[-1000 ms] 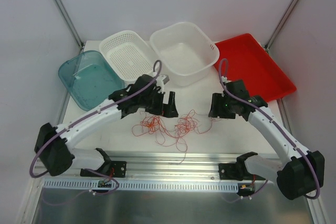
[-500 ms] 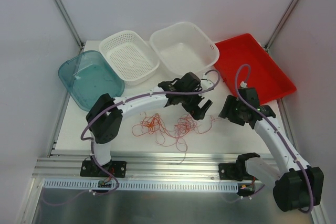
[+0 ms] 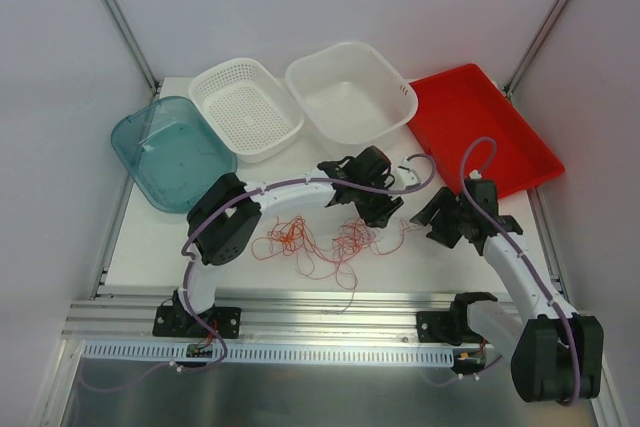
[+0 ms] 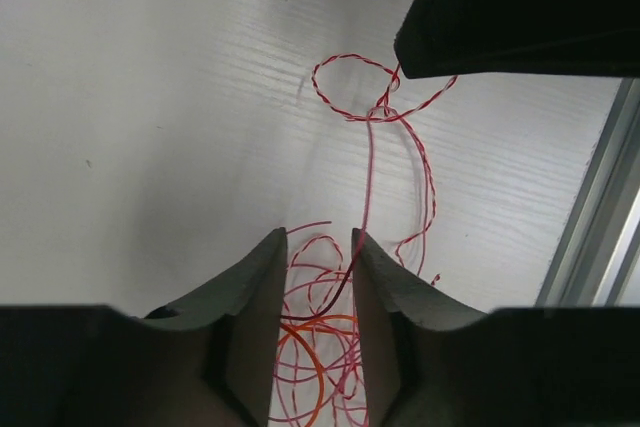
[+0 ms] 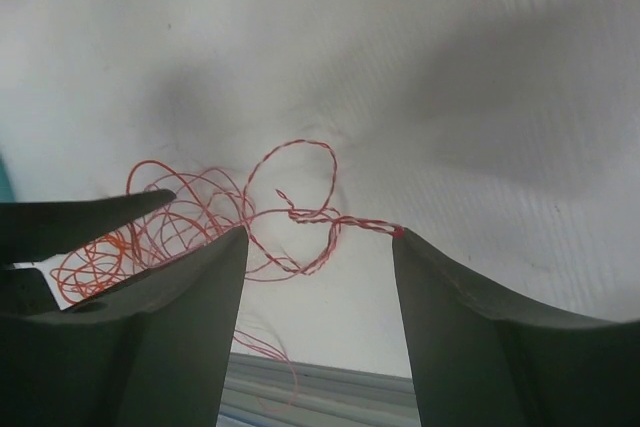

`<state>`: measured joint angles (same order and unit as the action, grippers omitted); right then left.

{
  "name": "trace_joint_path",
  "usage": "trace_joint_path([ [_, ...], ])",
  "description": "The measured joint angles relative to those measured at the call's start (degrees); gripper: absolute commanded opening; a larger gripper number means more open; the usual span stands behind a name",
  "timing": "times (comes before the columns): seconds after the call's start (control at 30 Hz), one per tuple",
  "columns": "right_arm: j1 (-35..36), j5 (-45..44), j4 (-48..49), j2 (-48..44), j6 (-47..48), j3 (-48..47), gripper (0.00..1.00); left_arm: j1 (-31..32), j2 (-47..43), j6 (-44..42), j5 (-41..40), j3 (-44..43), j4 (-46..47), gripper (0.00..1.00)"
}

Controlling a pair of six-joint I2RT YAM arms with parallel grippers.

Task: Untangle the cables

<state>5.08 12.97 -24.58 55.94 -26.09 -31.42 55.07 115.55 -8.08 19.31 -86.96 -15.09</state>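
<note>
The cables (image 3: 320, 239) are a loose heap of hair-thin red-orange strands on the white table, just in front of both arms' grippers. My left gripper (image 3: 378, 212) is reached across to the heap's right end. In the left wrist view its jaws (image 4: 315, 247) stand close together with a narrow gap, and several strands (image 4: 330, 292) run through that gap. A twisted red-white loop (image 4: 375, 117) lies ahead of them. My right gripper (image 3: 428, 222) is open wide (image 5: 320, 237) over the twisted strand (image 5: 300, 209), whose end touches its right fingertip (image 5: 402, 237).
Along the back stand a teal bin (image 3: 170, 152), a white perforated basket (image 3: 245, 107), a white tub (image 3: 350, 92) and a red tray (image 3: 480, 127). An aluminium rail (image 3: 330, 312) runs along the table's front edge; one strand reaches toward it.
My left arm has swung right across the heap to its right end, and its jaws have narrowed from wide open. The right gripper has drawn back a little to the right.
</note>
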Motion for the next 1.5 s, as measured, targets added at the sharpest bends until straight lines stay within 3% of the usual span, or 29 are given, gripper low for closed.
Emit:
trace_joint_path([
  [0.03,0.0,0.1,0.8,0.1,-0.5,0.1,0.63,0.0,0.1,-0.2,0.1,0.0,0.2,0.19],
  [0.07,0.0,0.2,1.6,0.3,-0.8,0.2,0.63,0.0,0.2,-0.2,0.2,0.0,0.3,0.15],
  [0.17,0.0,0.3,3.6,1.1,-1.8,0.4,0.56,0.0,0.2,-0.6,0.3,0.1,1.6,0.07],
  [0.27,0.0,0.6,5.4,2.2,-2.8,0.9,0.44,0.0,-0.1,-0.5,0.2,1.2,2.9,0.02],
  [0.47,-0.1,1.3,6.8,3.1,-3.8,2.1,0.31,0.0,-2.3,-0.2,0.2,4.5,3.8,0.00],
  [0.7,-0.1,1.5,8.1,3.6,-4.1,3.0,0.01,0.0,-6.1,1.1,0.0,7.6,5.7,0.00],
  [0.9,-0.3,0.6,4.7,1.6,-2.8,2.3,0.01,-0.9,-11.9,4.2,-3.5,14.4,7.1,0.00],
  [1.0,-1.2,-0.7,0.5,-0.9,-1.2,-0.7,0.01,-4.3,-16.6,7.8,-6.1,20.1,7.6,0.00],
  [1.2,-5.3,-2.5,-7.9,-5.1,3.4,-12.7,0.01,-18.9,-31.3,18.3,-13.9,34.4,5.8,0.00],
  [1.33,-9.5,-2.7,-13.3,-7.0,6.6,-21.8,0.01,-26.6,-38.5,24.1,-18.4,38.1,1.2,0.00],
  [1.5,-13.1,-1.5,-18.4,-7.3,9.4,-33.9,0.01,-31.6,-43.7,28.3,-21.7,38.9,-5.1,0.00],
])
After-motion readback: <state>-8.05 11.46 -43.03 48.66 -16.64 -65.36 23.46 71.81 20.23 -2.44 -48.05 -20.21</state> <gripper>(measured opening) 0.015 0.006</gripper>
